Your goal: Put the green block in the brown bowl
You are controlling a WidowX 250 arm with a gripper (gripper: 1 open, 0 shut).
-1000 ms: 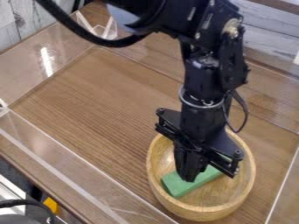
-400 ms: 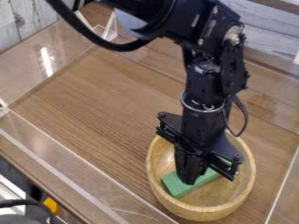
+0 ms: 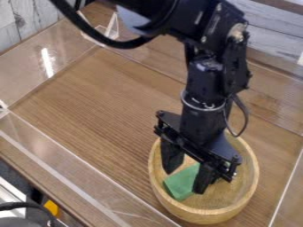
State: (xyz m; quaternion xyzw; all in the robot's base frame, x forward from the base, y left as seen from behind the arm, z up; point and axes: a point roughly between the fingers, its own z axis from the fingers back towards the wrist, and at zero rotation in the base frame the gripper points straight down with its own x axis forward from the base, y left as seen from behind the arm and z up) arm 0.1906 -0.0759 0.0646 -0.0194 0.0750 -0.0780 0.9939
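Your block (image 3: 182, 183) lies inside the bowl (image 3: 160, 196), which sits near the surface's (image 3: 95, 97) front right corner. The gripper (image 3: 190, 175) points straight down over it with jaws spread wide either side, gripping nothing. You're at the release step, and the placing looks done; next, lift straight up so the fingers clear the rim without nudging the block.
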